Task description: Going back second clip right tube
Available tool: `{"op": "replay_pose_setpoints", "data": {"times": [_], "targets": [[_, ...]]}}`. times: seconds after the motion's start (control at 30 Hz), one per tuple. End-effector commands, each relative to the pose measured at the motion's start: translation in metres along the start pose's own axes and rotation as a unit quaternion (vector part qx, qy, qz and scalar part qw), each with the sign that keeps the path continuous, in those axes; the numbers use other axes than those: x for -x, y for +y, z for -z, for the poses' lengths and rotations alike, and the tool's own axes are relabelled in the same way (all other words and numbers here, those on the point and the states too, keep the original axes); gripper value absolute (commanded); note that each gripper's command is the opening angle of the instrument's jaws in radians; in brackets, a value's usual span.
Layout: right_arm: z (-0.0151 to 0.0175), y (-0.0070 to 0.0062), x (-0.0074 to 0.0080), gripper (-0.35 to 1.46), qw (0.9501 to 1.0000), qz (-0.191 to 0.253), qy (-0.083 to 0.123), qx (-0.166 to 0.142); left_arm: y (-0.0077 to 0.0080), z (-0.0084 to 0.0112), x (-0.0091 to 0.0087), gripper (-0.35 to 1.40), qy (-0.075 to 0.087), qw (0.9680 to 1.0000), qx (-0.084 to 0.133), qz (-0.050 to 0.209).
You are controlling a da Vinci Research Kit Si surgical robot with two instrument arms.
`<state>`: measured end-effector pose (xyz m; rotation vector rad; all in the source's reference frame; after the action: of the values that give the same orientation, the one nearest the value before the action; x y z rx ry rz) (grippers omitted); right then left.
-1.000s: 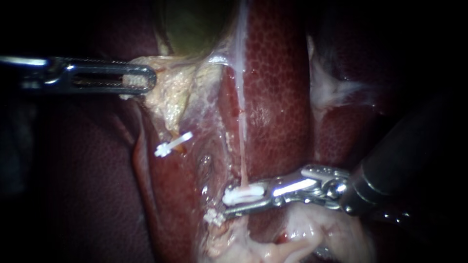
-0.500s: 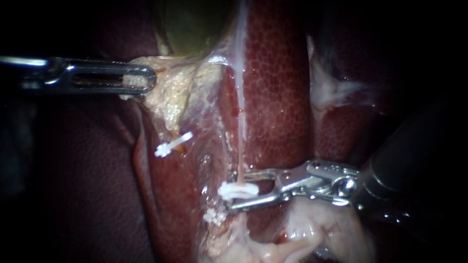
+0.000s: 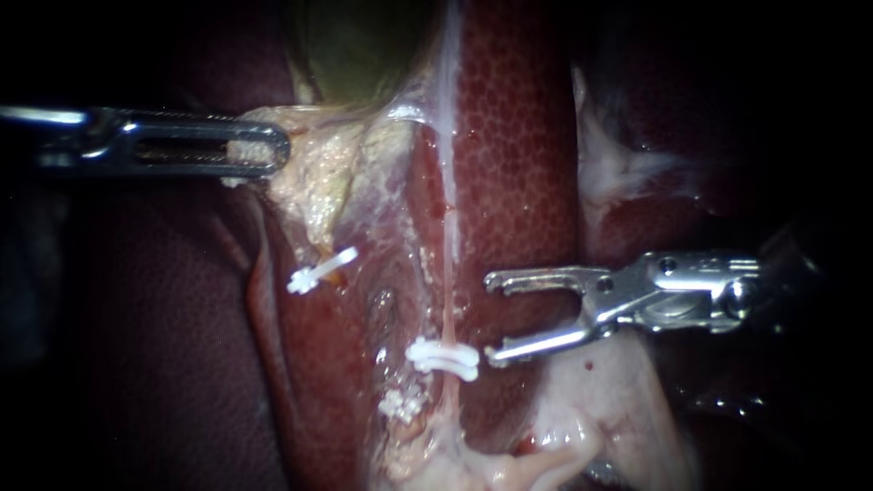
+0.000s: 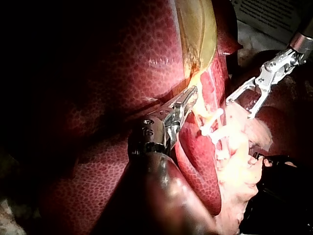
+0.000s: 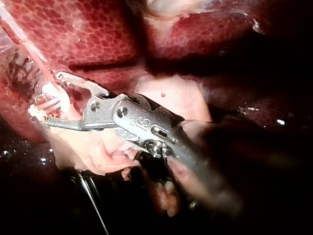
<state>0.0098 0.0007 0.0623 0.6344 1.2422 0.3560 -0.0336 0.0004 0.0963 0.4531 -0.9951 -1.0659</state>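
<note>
Liver (image 3: 518,164) fills the field, with the gallbladder (image 3: 364,45) just beyond the left instrument's tip. Left instrument (image 3: 264,150): end effector pinched on pale tissue (image 3: 318,173) at the gallbladder's edge. Right instrument (image 3: 491,316): end effector spread, holding nothing, clear of the right tube (image 3: 450,264). White clip (image 3: 443,356) sits across that tube, just ahead of one tip. Second clip (image 3: 403,400) is just past it. Third clip (image 3: 320,269) lies well off toward the left instrument.

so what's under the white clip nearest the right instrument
The thin pale tube passes through the clip; the stretch it clamps is hidden. Liver lies behind.
</note>
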Motion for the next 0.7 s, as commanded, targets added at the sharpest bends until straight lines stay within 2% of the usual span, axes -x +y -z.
{"op": "replay_pose_setpoints", "data": {"times": [0.03,0.17,0.37,0.5,0.7], "targets": [[0.0004,-0.0002,-0.0005,0.6,1.0,0.006,0.001,-0.001,0.0,0.0,0.0,-0.23,0.0,1.0,0.0,0.0],[0.0017,-0.0008,-0.0025,0.6,0.9997,0.021,0.008,-0.005,0.0,0.0,0.0,-0.23,0.0,1.0,0.0,0.0],[0.0032,-0.0011,-0.0045,0.6,0.9991,0.032,0.026,-0.006,0.0,-0.0001,-0.0001,-0.23,0.0,1.0,0.0,0.0],[0.0036,-0.0011,-0.0051,0.6,0.9989,0.036,0.027,-0.007,0.0,-0.0005,-0.0004,-0.21,-0.001,1.0,0.002,-0.001],[0.0036,-0.0011,-0.0051,0.6,0.9989,0.036,0.027,-0.006,0.0003,-0.0019,-0.0018,-0.21,-0.005,1.0,0.004,-0.004]]}}
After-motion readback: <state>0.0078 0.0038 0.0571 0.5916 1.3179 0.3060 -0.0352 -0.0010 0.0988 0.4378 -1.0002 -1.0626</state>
